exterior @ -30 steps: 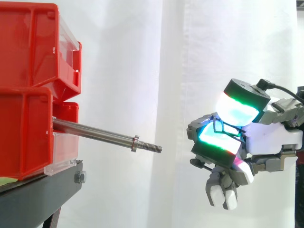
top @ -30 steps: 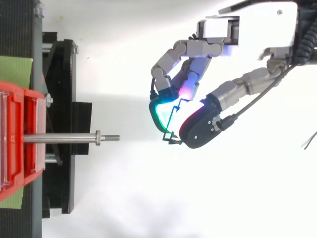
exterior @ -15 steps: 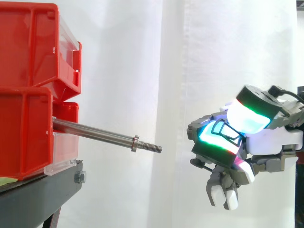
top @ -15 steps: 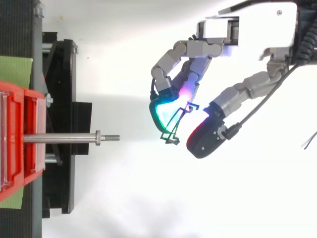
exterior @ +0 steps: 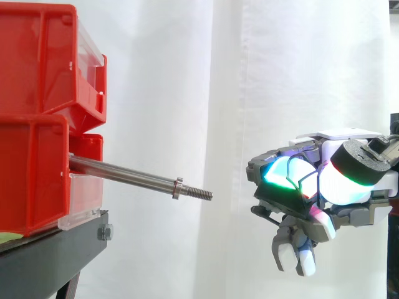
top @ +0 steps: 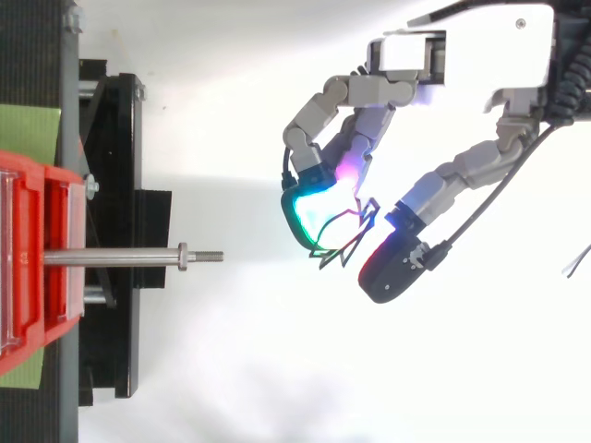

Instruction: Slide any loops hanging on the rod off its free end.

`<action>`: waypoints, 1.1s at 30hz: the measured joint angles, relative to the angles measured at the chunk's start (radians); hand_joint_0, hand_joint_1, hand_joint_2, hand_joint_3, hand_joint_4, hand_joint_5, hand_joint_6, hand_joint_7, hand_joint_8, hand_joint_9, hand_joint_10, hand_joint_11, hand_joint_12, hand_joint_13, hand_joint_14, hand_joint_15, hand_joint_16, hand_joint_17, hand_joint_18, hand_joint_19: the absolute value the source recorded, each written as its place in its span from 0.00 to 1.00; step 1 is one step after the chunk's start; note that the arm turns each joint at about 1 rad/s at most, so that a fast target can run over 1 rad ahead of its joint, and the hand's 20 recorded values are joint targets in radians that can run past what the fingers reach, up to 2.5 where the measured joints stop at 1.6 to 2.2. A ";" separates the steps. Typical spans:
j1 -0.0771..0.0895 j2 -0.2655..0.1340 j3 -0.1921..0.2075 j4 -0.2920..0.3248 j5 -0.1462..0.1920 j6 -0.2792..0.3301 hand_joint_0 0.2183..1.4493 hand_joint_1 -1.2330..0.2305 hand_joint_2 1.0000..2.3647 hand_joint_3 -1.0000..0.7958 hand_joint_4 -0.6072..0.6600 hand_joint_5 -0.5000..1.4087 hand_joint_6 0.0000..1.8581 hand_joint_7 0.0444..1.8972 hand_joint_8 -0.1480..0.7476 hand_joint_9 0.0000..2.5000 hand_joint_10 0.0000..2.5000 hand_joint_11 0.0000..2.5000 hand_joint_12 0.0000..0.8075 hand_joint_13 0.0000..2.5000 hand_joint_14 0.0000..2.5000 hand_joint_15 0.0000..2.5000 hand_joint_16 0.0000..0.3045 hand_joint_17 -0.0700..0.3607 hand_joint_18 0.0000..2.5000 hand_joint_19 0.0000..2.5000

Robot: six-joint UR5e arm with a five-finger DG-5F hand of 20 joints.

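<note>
Fingers on the hand are curled, but the thumb stands apart from them, so the grip is spread rather than clamped. The loop, a thin dark wire shape, sits in that gap against the green-glowing pad. From above, no pinch from both sides is evident, so treat the loop as loosely supported and liable to drop. Note its position: it is clear of the rod, out in open air well beyond the threaded free end. The rod itself carries nothing; only its collar breaks the bare shaft. Judge the removal step as done, with release of the loop being the step in hand. The rod projects from the front of the lower red bin and slopes slightly downward toward its tip, which favours sliding a loop outward. The bins rest on the black stand before the white curtain. Keep the hand away from the rod tip during release so that the wire cannot catch on the thread.
</note>
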 measured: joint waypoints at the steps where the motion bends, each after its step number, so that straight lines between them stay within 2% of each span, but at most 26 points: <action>1: 0.000 0.000 0.000 0.000 0.000 0.000 0.33 0.28 0.00 0.28 0.58 0.19 0.49 0.57 0.53 0.43 0.01 0.23 0.47 0.33 0.00 0.13 0.16 0.41 0.34 0.19; 16: 0.000 0.000 0.000 0.000 0.000 0.004 0.27 0.35 0.00 0.28 0.60 0.20 0.48 0.58 0.55 0.45 0.01 0.23 0.49 0.34 0.01 0.14 0.17 0.43 0.34 0.19; 27: 0.000 0.000 0.000 0.000 0.000 0.010 0.21 0.30 0.00 0.28 0.63 0.20 0.46 0.56 0.56 0.45 0.01 0.23 0.52 0.34 0.00 0.14 0.18 0.45 0.35 0.19; 32: 0.000 0.000 0.000 0.000 0.000 0.016 0.21 0.37 0.00 0.28 0.63 0.19 0.45 0.55 0.57 0.45 0.01 0.23 0.52 0.34 0.00 0.14 0.19 0.46 0.35 0.19; 33: 0.000 0.000 0.000 0.000 0.000 0.017 0.24 0.41 0.00 0.28 0.62 0.20 0.45 0.56 0.56 0.45 0.01 0.23 0.51 0.33 0.00 0.14 0.18 0.45 0.34 0.20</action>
